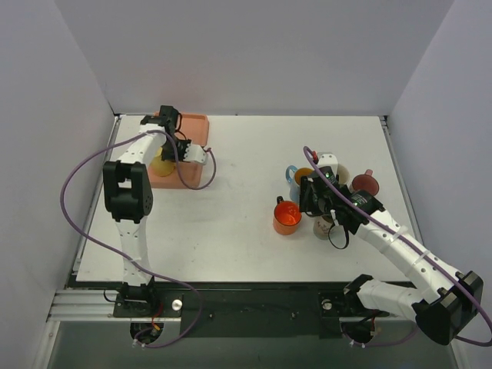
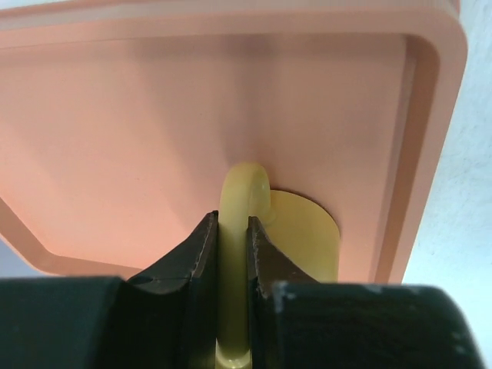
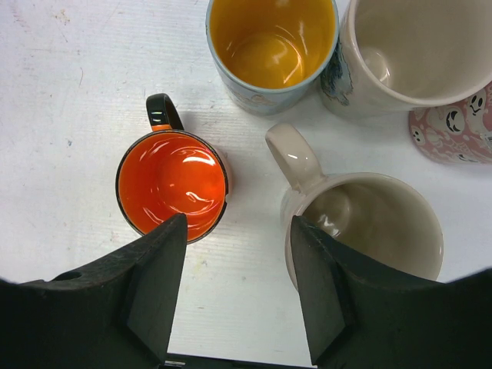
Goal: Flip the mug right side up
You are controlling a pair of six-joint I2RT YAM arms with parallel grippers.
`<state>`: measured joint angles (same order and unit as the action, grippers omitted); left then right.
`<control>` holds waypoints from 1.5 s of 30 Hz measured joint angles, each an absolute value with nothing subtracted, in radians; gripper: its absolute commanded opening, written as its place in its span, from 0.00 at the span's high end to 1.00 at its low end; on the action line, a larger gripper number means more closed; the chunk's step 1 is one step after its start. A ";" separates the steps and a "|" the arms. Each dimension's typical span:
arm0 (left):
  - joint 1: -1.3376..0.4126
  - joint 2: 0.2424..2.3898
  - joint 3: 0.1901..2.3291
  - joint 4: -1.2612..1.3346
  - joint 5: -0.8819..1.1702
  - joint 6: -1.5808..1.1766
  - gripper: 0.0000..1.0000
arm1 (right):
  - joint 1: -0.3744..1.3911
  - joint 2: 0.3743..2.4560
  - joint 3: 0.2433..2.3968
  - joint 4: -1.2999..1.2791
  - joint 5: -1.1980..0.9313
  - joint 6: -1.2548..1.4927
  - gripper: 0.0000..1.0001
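Observation:
A yellow mug [image 1: 163, 164] is in the salmon tray [image 1: 192, 123] at the back left. In the left wrist view my left gripper [image 2: 232, 219] is shut on the yellow mug's handle [image 2: 244, 188], with the mug body [image 2: 307, 238] just beyond over the tray floor [image 2: 154, 131]. I cannot tell which way its mouth faces. In the top view the left gripper [image 1: 171, 157] is over the tray. My right gripper [image 3: 238, 223] is open and empty above the table, between an upright orange mug [image 3: 173, 181] and an upright beige mug [image 3: 369, 223].
A blue mug with a yellow inside [image 3: 270, 38], a white mug [image 3: 415, 46] and a pink patterned mug [image 3: 457, 123] stand just beyond the right gripper [image 1: 307, 207]. This cluster sits at the right centre of the table [image 1: 231, 231].

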<state>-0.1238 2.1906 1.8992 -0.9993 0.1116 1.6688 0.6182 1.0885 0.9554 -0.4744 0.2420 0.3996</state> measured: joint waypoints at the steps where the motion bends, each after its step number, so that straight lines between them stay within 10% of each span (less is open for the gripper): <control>1: -0.122 2.193 1.914 -1.013 0.126 1.648 1.00 | 0.618 1.089 0.955 -0.475 0.242 0.400 0.48; 12: -0.016 2.167 2.123 -1.037 0.441 1.228 1.00 | 0.693 1.153 1.152 -0.510 0.253 0.382 0.27; 28: 0.038 1.778 1.936 -0.725 0.908 0.316 1.00 | 0.812 1.550 1.508 -0.120 -0.055 0.449 0.25; 38: -0.027 1.648 1.887 -0.526 1.080 0.008 1.00 | 0.812 1.583 1.527 0.173 -0.150 0.579 0.33; 45: -0.072 1.650 1.839 -0.476 1.115 -0.082 1.00 | 0.812 1.655 1.577 0.249 -0.211 0.634 0.61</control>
